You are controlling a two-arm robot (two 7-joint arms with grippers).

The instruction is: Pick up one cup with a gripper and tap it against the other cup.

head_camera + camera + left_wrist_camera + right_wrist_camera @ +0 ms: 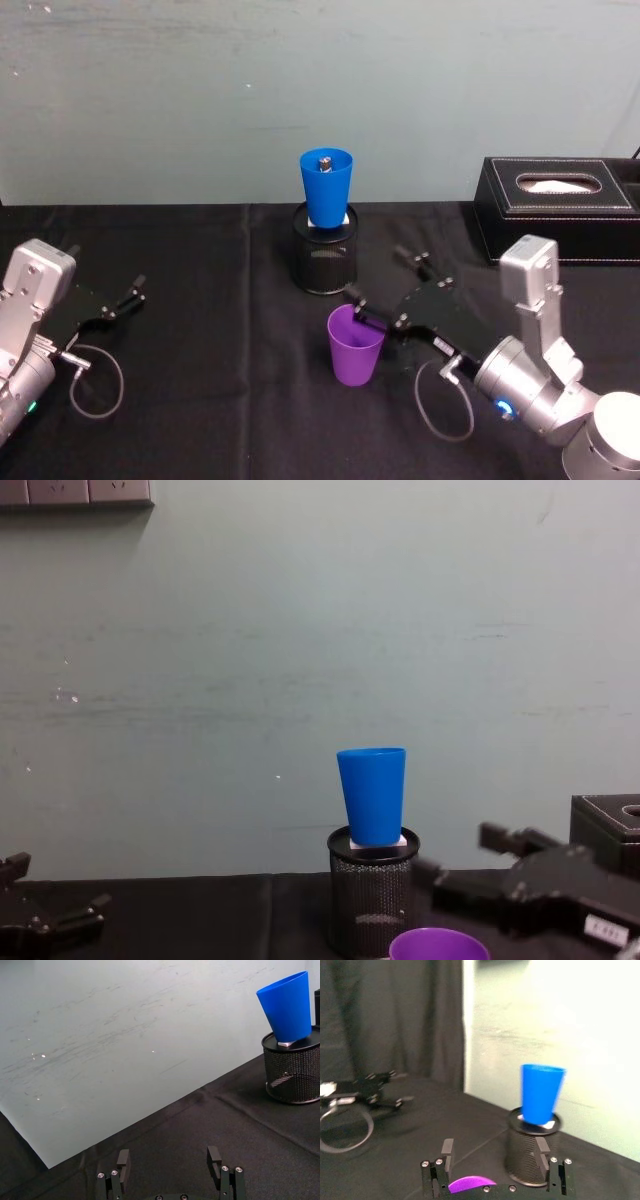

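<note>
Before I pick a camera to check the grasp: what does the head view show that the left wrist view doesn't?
Head view alone: the purple plastic tumbler upright on the cloth, the right tool open beside its rim, and a black tissue box. Left wrist view alone: the left tool from behind, open over bare cloth. Both: the blue plastic tumbler standing on the black mesh pen holder.

Right gripper (384, 292): black, long-jawed, on silver arm with blue ring lit, reaching forward-left from the right side, low over the table, jaws spread wide. Left gripper (135, 289): at the left edge, low, jaws likewise apart, arm idle.
</note>
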